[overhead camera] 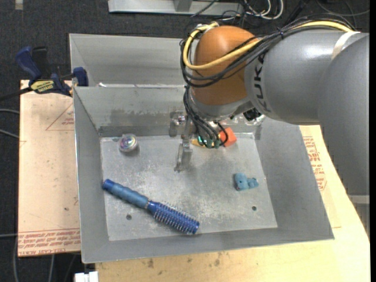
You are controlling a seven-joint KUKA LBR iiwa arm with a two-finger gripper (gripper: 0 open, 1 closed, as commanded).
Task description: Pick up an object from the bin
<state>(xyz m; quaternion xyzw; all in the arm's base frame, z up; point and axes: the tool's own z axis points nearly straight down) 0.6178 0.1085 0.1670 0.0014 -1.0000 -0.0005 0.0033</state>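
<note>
Camera view: jaws hang low over the bare middle of the bin (88, 175); their opening cannot be told, and nothing shows between them. Brush (151, 206) lies toward 7 o'clock, its axis running 10-to-4.

The grey metal bin (88, 157) has sloping walls and a flat, scuffed floor bearing four loose items, well apart. A blue plastic hairbrush (151, 207) with straight handle and bristled head lies diagonally at front left; a small round silvery object (127, 144) with purplish top sits at back left. A small light-blue blocky plastic piece (245, 182) lies at right, and a small orange-red object (228, 137), partly hidden, rests near the back wall.
</note>
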